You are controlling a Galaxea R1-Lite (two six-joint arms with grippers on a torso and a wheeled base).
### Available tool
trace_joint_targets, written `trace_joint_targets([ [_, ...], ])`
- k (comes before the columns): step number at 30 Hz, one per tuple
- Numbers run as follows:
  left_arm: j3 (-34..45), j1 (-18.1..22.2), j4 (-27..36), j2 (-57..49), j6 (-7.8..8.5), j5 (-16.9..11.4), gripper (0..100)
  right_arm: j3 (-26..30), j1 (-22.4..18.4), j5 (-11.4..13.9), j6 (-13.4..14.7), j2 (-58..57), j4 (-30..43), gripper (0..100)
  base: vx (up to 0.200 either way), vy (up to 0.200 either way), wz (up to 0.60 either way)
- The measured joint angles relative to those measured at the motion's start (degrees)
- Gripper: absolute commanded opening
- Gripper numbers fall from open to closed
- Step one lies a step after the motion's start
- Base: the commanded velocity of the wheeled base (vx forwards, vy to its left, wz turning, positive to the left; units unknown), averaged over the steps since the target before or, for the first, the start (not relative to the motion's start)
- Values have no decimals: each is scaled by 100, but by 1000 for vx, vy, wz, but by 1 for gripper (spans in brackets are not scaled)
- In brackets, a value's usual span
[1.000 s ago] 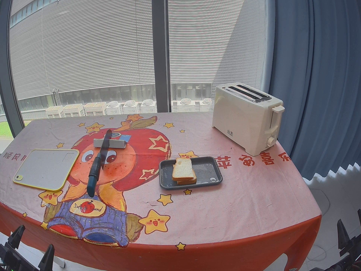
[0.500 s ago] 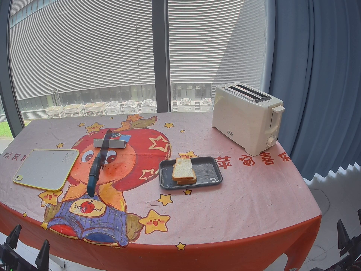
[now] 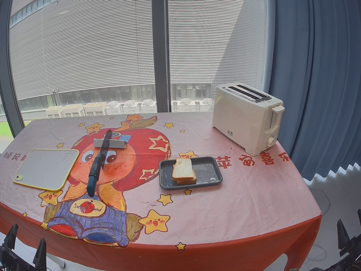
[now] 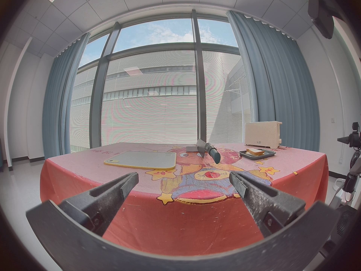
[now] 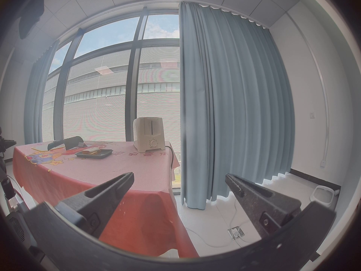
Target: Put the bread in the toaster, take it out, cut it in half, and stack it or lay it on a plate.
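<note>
Resting on one dark plate (image 3: 210, 179) near the middle of the tabletop (image 3: 233, 207), the bread (image 3: 183, 169) is two slices stacked one on the other. One cream toaster (image 3: 244, 119) with two slots on top stands beyond the plate toward the right rear corner, apart from it. To the left lie one knife (image 3: 98, 162), its blade propped on a small grey rest (image 3: 113, 143), and one pale cutting board (image 3: 45, 168) (yellow-rimmed) near the left edge. A blue curtain (image 3: 319, 76) hangs right of the toaster. Both claws sit low before the tabletop's near edge, well apart from everything. The left claw (image 4: 183, 177) is spread wide and holds nothing, and so is the right claw (image 5: 179, 177). Since a second ago the left claw has slid slightly leftward in the head view. The things on the tabletop lie as they did.
</note>
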Motion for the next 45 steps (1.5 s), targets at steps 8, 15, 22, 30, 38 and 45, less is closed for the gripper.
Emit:
trace_joint_targets([
  [8,0,0,7,-11,0,0,100,2,4,0,2,0,0,100,0,0,0],
  [15,0,0,7,-13,0,-2,100,0,4,0,0,0,-2,100,0,0,0],
  [22,0,0,10,-11,0,0,100,0,0,7,2,0,2,100,0,0,0],
  [30,0,0,10,-11,0,0,100,0,2,-65,29,0,5,100,0,0,0],
  [38,0,0,10,-11,0,0,100,2,-7,-76,29,0,5,100,0,0,0],
  [45,0,0,10,-11,0,-2,100,2,-7,-73,18,0,5,100,0,0,0],
])
